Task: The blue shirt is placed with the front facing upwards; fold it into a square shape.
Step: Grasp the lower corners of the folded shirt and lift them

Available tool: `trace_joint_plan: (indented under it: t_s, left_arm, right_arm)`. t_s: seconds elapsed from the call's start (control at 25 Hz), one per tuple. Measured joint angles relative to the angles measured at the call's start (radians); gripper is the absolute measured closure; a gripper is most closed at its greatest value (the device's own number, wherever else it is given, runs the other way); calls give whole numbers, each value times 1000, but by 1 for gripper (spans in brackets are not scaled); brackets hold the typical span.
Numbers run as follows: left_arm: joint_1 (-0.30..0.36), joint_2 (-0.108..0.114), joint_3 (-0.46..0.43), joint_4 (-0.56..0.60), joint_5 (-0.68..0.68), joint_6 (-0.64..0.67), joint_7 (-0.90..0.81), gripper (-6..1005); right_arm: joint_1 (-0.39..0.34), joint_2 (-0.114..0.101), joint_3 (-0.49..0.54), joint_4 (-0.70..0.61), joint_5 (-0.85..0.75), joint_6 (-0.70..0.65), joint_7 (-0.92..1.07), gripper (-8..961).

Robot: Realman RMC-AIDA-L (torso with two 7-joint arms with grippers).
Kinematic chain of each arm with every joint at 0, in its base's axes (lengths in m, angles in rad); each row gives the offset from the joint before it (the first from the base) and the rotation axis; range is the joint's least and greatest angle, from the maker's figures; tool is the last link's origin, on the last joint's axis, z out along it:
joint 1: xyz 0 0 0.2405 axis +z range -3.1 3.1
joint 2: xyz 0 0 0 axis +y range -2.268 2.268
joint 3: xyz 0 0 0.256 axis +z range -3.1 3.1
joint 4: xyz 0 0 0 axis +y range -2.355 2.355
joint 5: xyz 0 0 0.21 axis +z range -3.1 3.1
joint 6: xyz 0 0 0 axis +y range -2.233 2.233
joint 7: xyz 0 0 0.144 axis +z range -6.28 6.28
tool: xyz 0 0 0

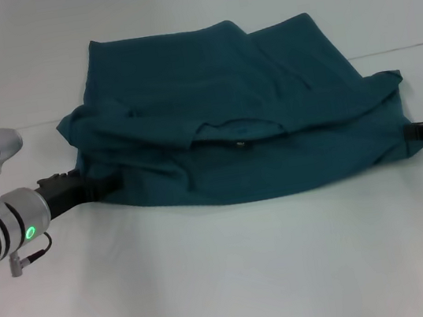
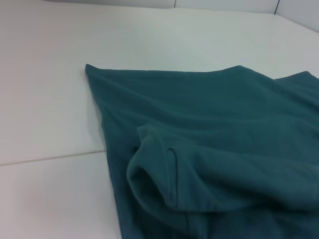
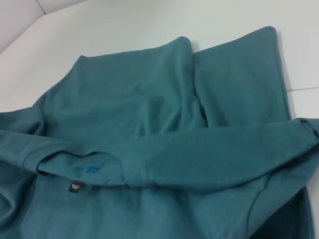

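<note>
The blue shirt lies on the white table, dark teal, with its near part doubled over into a thick band across the middle. A small dark neck label shows in that band and again in the right wrist view. My left gripper is at the shirt's left edge, its tip buried in the cloth and shut on it. My right gripper is at the right edge, where the cloth is drawn to a point at its tip. The left wrist view shows a rolled sleeve of the shirt. The chest lettering is hidden.
The white table stretches wide in front of the shirt and behind it. A thin seam line crosses the table near the shirt's far half. Nothing else stands on it.
</note>
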Motion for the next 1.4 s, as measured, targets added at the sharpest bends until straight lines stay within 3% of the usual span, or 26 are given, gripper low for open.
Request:
trace_joint_plan:
  t_s: [0.4,0.92,1.4]
  left_arm:
    - [-1,0,11,-2,0,-5,1,146]
    - [-6,1,30,-14,2,-16,3,347]
    - [-8,2,32,-17,2,-24,3,340]
  right_arm:
    - [-1,1,0,3,19,-1,-7,921]
    - [-2,1,0,4,19,-2,-7,922]
    - [-3,1,0,3,19,-2,-7,922]
